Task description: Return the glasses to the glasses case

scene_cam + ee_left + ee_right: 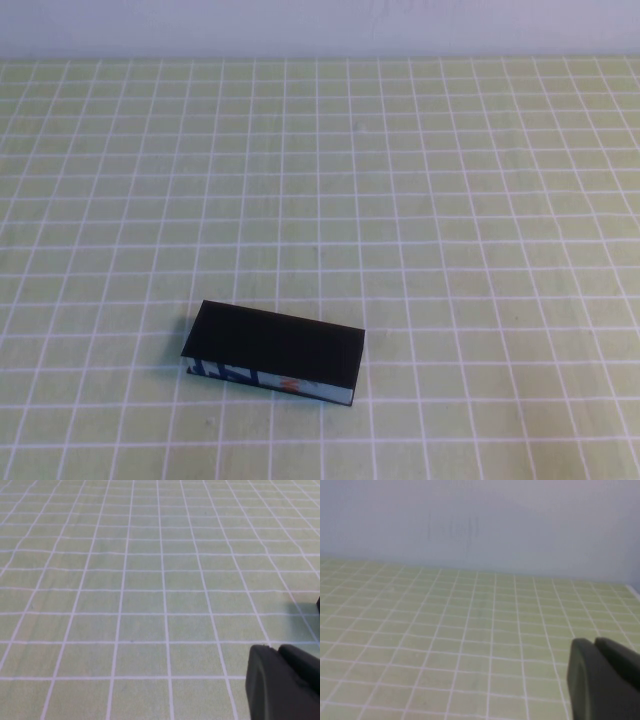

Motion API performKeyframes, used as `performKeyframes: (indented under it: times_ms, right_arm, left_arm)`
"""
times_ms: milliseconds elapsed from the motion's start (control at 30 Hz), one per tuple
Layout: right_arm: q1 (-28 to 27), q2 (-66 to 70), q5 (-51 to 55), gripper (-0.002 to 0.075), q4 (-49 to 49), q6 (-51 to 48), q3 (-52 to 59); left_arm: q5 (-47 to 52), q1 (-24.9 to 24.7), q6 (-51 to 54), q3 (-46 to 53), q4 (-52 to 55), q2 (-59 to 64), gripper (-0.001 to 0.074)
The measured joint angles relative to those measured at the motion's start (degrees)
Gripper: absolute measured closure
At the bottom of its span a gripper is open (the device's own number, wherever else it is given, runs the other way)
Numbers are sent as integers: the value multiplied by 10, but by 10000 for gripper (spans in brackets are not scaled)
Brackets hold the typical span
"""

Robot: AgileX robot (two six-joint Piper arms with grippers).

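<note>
1. Left gripper point(285, 682) shows only as a dark finger part at the edge of its own wrist view, above bare checked cloth; whether it is open or closed cannot be told, and nothing is seen in its hold.
2. Right gripper point(602, 677) appears the same way in its wrist view, over the cloth with a pale wall point(480, 520) beyond; its opening cannot be told either.
3. Neither arm shows in the high view.
4. The glasses case point(275, 350) lies closed on the green checked tablecloth point(450, 200), near the front edge and left of centre, its patterned side facing the robot.
5. The glasses are not visible, perhaps inside.
</note>
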Motion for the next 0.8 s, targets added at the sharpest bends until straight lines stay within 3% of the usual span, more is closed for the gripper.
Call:
performKeyframes:
  times_ms: [167, 267, 367, 800]
  right_arm:
    - [-53, -1, -24, 743, 61, 0, 69]
    - [-77, -1, 15, 743, 103, 0, 77]
    - [-82, -1, 57, 743, 108, 0, 79]
    - [-83, -1, 64, 743, 108, -14, 79]
  left_arm:
    - [0, 0, 0, 0, 0, 0, 738]
    - [0, 0, 0, 0, 0, 0, 738]
    - [0, 0, 0, 0, 0, 0, 738]
    - [1, 0, 0, 0, 0, -1, 738]
